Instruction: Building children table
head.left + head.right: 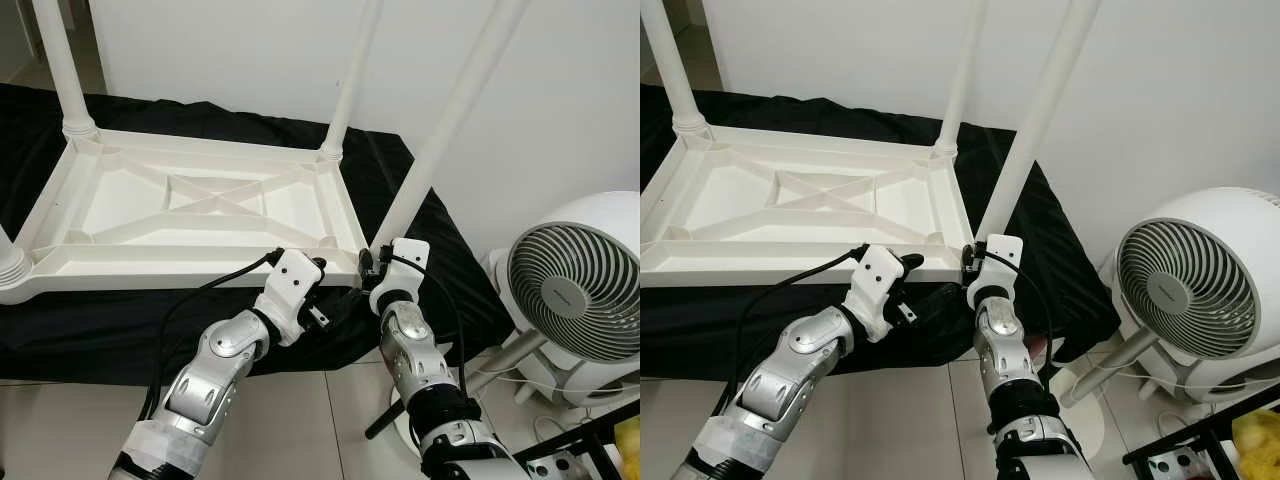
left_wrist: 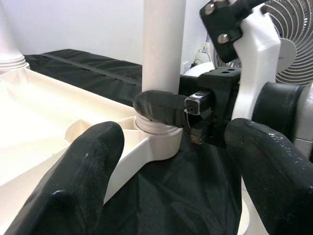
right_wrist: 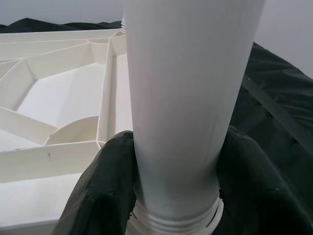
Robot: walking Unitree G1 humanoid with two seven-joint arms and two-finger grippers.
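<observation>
The right gripper (image 3: 176, 196) clamps the white plastic table leg (image 1: 440, 140) at its socket in the inverted white tabletop (image 1: 190, 210) lying on black cloth (image 1: 100, 320). Left gripper (image 2: 171, 171) hovers spread nearby. Next: seat the leg fully.

White moulded-plastic upturned table (image 1: 200, 205): smooth, faint sheen. Round white plastic leg (image 3: 181, 107), frame centre: smooth, satin. Black cloth sheet (image 1: 90, 330), under the table: matt, creased. Right gripper's black fingers (image 3: 105, 191): matt, rubbery. Silver arm shells (image 1: 225, 345): glossy metal look.
</observation>
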